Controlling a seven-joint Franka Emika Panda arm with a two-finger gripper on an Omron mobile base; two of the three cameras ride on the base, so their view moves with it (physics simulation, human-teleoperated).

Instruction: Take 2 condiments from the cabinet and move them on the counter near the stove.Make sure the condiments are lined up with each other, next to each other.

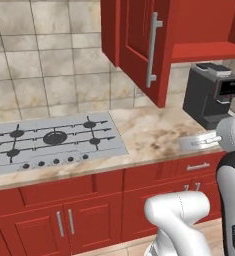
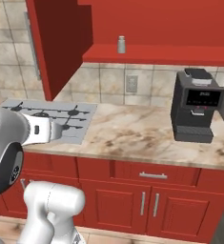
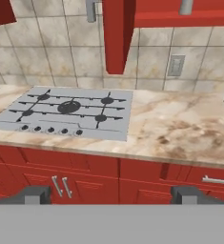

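Hand [image 3: 111,194]: seen nearest the hand view's camera, its two dark fingertips are spread wide with nothing between them; it is held back from the counter edge, judged to be a free approach with no pick begun.
Counter [image 2: 132,133]: the bare marbled stretch beside the stove is left open, judged to be the drop zone for both condiments.
Stove [image 1: 54,140]: set flat into the counter, left of the open cabinet.
Cabinet [image 2: 156,52]: its door [image 1: 139,45] is swung out, so the inner shelf is exposed for reaching.
Shaker [image 2: 121,45]: stood upright on the cabinet shelf near its front edge, long axis vertical, rounded silvery top pointing up.
Yellow bottle: cannot be located on the shelf or counter.
Coffee machine [image 2: 195,105]: parked on the counter, well right of the stove.
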